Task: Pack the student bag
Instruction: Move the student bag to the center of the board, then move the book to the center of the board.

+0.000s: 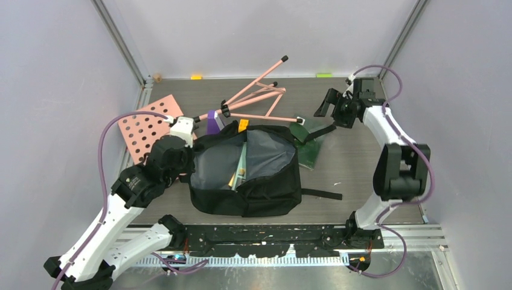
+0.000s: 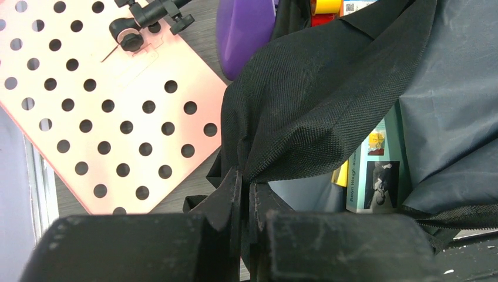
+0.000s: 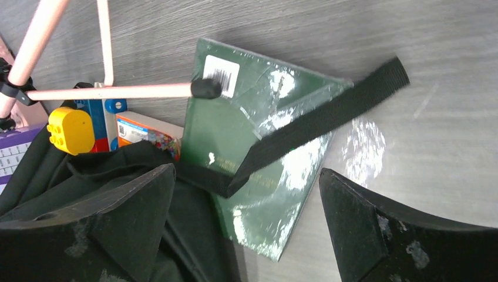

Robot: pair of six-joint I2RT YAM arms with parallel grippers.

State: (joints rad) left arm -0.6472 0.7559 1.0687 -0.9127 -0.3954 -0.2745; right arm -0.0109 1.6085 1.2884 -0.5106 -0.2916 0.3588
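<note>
1. Student bag (image 1: 246,175): a black fabric backpack lying on the bench (image 1: 356,163) at the centre of the top view. Its main opening gapes and shows grey lining. A black strap (image 1: 323,194) trails off its lower right side.
2. Contents of the bag: thin books stand on edge inside. One has a teal cover with small pictures (image 2: 376,170) and a yellow spine sits beside it.
3. Left jaws: closed to a narrow slit on a fold of the bag's black rim, at the bottom centre of the left wrist view. This is the bag's left edge in the top view.
4. Right jaws: spread wide and holding nothing. They hang above the bench at the upper right of the top view, well apart from the bag.
5. Green book (image 3: 235,117): flat on the bench at the bag's upper right corner, with a barcode label near one corner. A black webbing strap (image 3: 329,111) lies diagonally across it.
6. Pink tripod (image 1: 256,96): lying with its legs spread behind the bag. One black-tipped leg touches the green book.
7. Pink perforated board (image 2: 106,117): flat on the bench at the upper left, beside the left arm.
8. Purple object (image 2: 244,32): just behind the bag's rim. Its kind cannot be told.
9. Yellow toy brick (image 3: 70,130): against the bag's back edge.
</note>
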